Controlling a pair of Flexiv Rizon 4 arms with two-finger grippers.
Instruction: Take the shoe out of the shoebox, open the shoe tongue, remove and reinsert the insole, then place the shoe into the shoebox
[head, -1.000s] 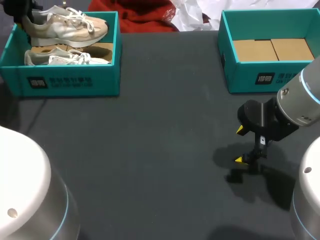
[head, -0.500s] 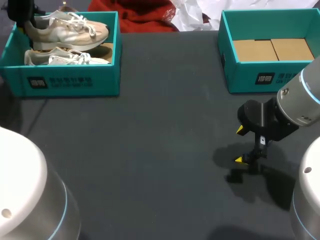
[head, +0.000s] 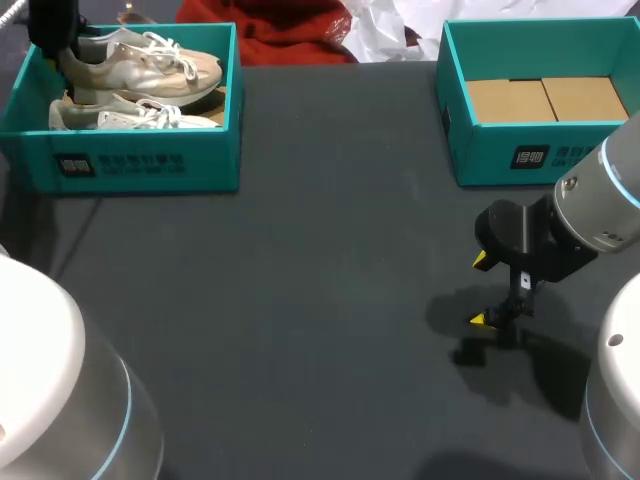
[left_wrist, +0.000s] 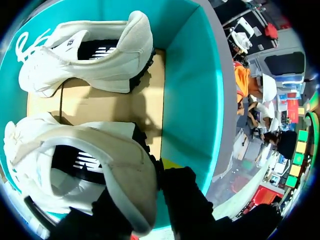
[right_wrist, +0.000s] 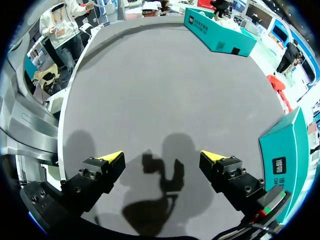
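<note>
Gripping the shoe (head: 140, 62) by its heel collar, the left gripper (head: 50, 28) sits at the table's 10 o'clock corner, over the teal shoebox (head: 140, 165). In the left wrist view, the fingers (left_wrist: 185, 200) pinch the heel from two sides, with one yellow tip showing. The held shoe's toe points to 3 o'clock. It rides higher than the second shoe (head: 130, 117), which lies on the box floor at its 6 o'clock. The right gripper (head: 483, 290) hangs at the table's 4 o'clock with its fingers spread wide and nothing between them. Its shadow falls on the dark table (head: 320, 300). A second teal box (head: 520, 155) at 1 o'clock holds a cardboard liner (head: 545, 100), well apart from the shoebox.
</note>
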